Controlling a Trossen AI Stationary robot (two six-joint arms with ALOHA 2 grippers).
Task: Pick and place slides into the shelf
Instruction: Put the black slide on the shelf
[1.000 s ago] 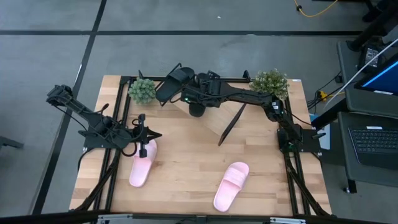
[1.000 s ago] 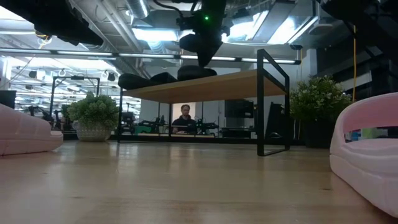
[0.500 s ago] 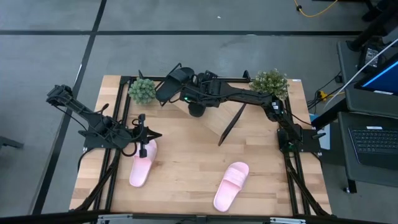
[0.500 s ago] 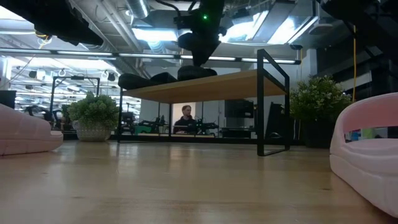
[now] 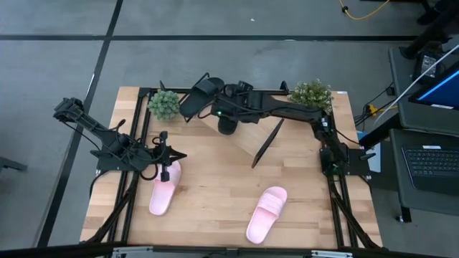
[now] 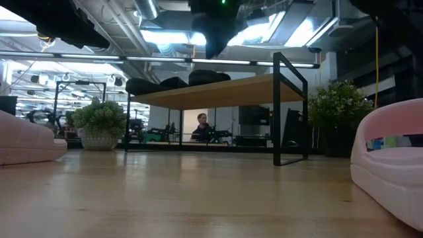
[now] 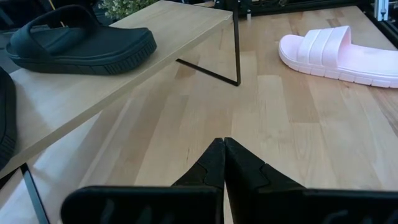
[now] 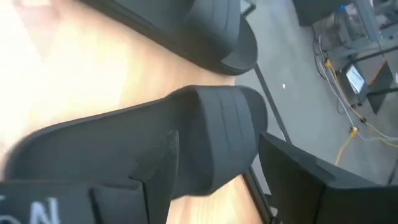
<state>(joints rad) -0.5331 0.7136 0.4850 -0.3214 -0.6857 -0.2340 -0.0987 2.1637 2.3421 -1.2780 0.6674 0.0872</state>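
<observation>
Two matte black slides lie on the slanted light-wood shelf (image 5: 247, 140): one at its far left end (image 5: 197, 97), one beside it (image 5: 226, 127). My right gripper (image 8: 217, 155) hangs open just above the second one (image 8: 211, 140), a finger on each side of its strap; the low view shows a gap between the gripper (image 6: 213, 39) and that slide (image 6: 208, 77). Two pale pink slides rest sole-down on the table, one left (image 5: 163, 190), one near middle (image 5: 266, 213). My left gripper (image 7: 222, 149) is shut, hovering by the left pink slide's toe end.
Two small potted plants stand at the table's far edge, one left (image 5: 164, 104) and one right (image 5: 311, 94) of the shelf. The shelf's right half (image 7: 180, 28) is bare board. Bare tabletop lies between the shelf and the pink slides. A person sits far behind (image 6: 201, 125).
My right gripper has risen straight up from the black slide on the shelf; the slide has stayed where it lay. The left arm has kept still.
</observation>
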